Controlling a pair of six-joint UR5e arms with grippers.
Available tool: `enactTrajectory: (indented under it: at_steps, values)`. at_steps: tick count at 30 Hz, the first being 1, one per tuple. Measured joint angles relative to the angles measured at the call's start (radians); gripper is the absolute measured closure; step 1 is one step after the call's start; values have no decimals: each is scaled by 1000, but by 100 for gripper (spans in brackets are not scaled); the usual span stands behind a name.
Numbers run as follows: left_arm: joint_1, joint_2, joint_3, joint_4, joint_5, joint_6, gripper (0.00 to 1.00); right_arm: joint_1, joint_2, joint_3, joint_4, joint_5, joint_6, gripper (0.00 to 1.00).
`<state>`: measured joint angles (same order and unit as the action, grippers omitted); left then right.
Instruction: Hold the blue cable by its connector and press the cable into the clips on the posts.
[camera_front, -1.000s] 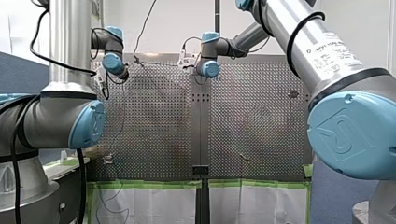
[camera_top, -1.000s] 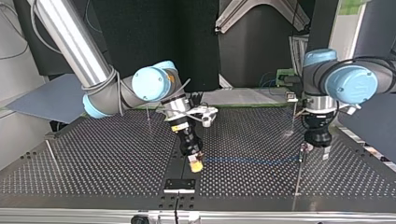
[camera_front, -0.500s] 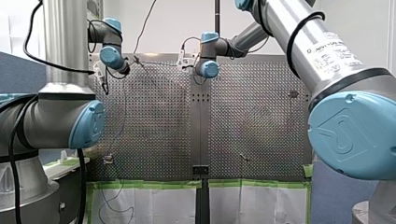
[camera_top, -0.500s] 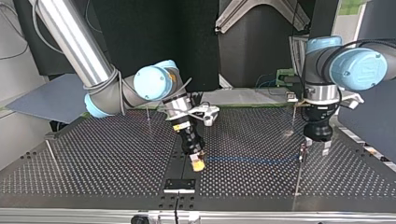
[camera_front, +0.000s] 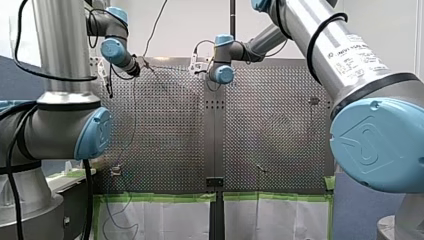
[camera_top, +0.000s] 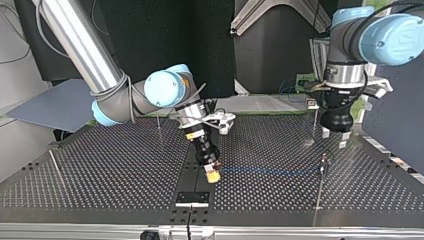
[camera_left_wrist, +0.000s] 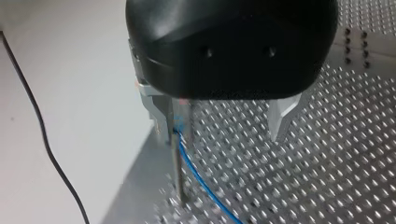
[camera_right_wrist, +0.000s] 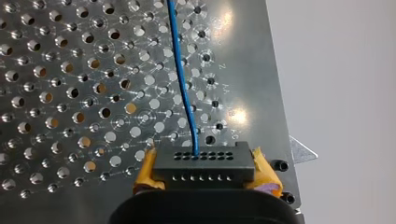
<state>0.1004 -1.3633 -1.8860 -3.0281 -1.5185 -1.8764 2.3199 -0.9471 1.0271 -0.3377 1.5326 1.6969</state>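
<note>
Running straight from a black connector (camera_right_wrist: 204, 163), the blue cable (camera_right_wrist: 184, 88) stretches ahead of my right hand (camera_top: 212, 173), whose yellow pads (camera_right_wrist: 145, 169) clamp that connector. My left hand (camera_left_wrist: 219, 126) hangs open above the perforated desk (camera_left_wrist: 303, 186), with a post (camera_left_wrist: 177, 158) beside one finger.

Blue cable (camera_right_wrist: 184, 93), black connector (camera_right_wrist: 204, 164), yellow pads (camera_right_wrist: 264, 171), silver perforated table (camera_top: 125, 165), black left pincer (camera_left_wrist: 219, 135).

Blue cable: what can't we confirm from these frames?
- Left wrist view: the post top is blurred, partly under the left gripper; whether the blue cable sits in a clip is unclear.
- Top view: clips too small.
- Right wrist view: beyond the connector, the cable runs off the edge.
- Front view: connector and cable too small to find.
</note>
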Motion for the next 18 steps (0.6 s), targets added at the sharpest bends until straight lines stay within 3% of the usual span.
enactTrajectory:
  at_steps: [8, 14, 18]
  values:
    - [-15, 47, 20, -16, 9, 60, 0, 0, 4, 0, 0, 0, 0, 100]
    - [-31, 40, 28, -21, 43, 114, 0, 0, 6, 0, 0, 0, 0, 100]
    - [-43, 23, 31, -25, 31, 144, 0, 0, 7, 0, 0, 0, 0, 100]
